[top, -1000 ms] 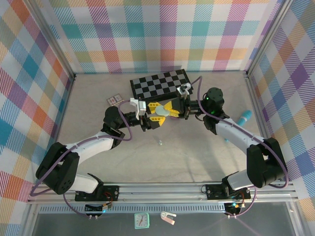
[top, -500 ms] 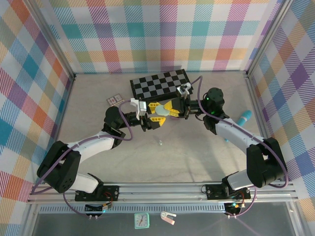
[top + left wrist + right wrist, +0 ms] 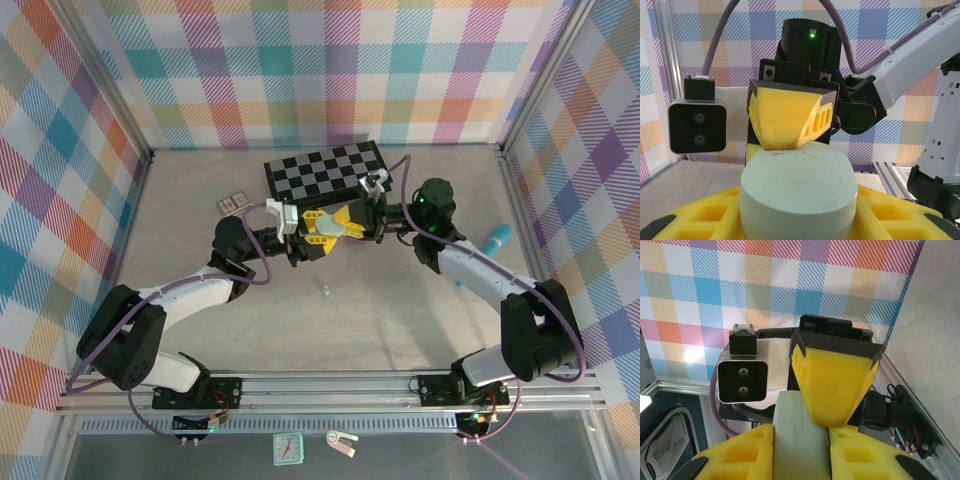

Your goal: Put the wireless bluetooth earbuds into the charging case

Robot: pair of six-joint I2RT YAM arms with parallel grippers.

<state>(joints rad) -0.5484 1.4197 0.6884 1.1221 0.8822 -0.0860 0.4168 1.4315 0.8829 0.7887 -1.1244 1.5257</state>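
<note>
A mint green charging case (image 3: 328, 233) hangs in the air above the middle of the table, closed, its seam showing edge-on in the right wrist view (image 3: 801, 435). My left gripper (image 3: 316, 229) is closing on the case (image 3: 799, 185) from the left, its yellow fingers (image 3: 700, 215) at the sides. My right gripper (image 3: 346, 224) is shut on the same case from the right, with its yellow fingers (image 3: 740, 455) pressed on both faces. A tiny white earbud (image 3: 325, 290) lies on the table below the two grippers.
A black-and-white checkered box (image 3: 325, 170) stands just behind the grippers. A small card (image 3: 232, 203) lies at the back left, and a teal object (image 3: 497, 238) lies by the right wall. Plaid walls enclose the table on three sides.
</note>
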